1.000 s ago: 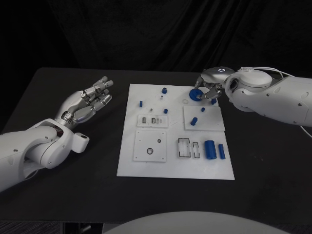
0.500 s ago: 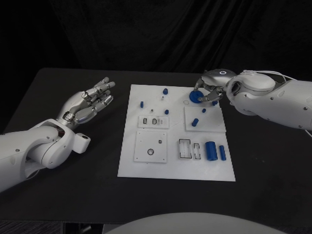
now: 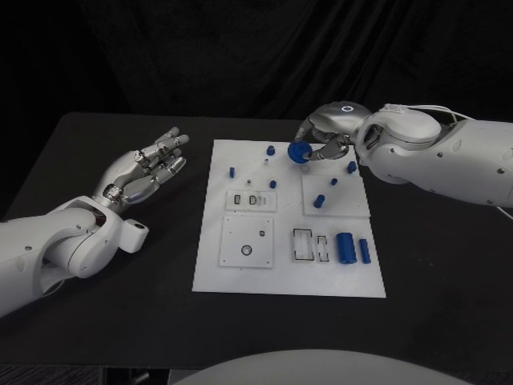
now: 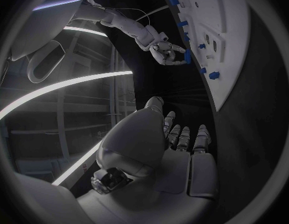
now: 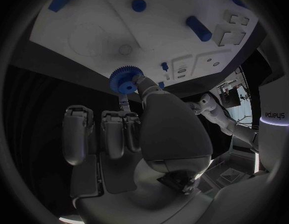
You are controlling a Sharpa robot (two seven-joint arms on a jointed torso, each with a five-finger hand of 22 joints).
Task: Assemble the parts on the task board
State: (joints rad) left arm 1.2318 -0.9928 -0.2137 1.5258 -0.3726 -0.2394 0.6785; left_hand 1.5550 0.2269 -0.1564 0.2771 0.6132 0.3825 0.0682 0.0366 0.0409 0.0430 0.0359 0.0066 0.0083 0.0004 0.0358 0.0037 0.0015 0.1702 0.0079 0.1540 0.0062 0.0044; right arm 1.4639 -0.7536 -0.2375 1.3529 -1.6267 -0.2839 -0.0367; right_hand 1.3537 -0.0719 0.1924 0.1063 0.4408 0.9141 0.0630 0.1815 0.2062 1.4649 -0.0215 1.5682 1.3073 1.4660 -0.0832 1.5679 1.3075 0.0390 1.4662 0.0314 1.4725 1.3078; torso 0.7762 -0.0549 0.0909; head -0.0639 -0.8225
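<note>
Blue gear (image 3: 300, 151) pinched in right robot hand (image 3: 324, 138), above task board (image 3: 289, 273)

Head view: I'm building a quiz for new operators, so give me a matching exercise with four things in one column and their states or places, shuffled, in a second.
Things:
1. blue gear
2. left hand
3. large blue cylinder
4. task board

States or places:
A. lying on the board's near right part
B. pinched in the right hand above the board's far edge
C. white, in the middle of the black table
D. open, off the board's left side

Pairs: 1-B, 2-D, 3-A, 4-C
</note>
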